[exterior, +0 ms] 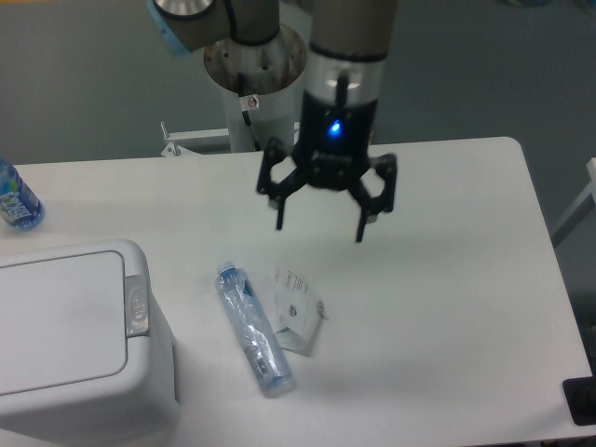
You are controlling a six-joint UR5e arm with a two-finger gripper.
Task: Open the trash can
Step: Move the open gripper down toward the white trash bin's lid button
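Note:
The trash can (65,340) is a big white boxy bin at the table's front left corner. Its flat lid lies closed, and a grey push-button strip (137,304) runs along its right rim. My gripper (319,233) hangs open above the middle of the table, fingers pointing down and spread wide with nothing between them. It is well to the right of the bin and farther back, above a crushed bottle and a wrapper.
A crushed clear plastic bottle (253,328) lies on the table right of the bin, with a white wrapper (297,309) beside it. A blue-labelled bottle (16,203) sits at the far left edge. The arm's base column (253,84) stands behind the table.

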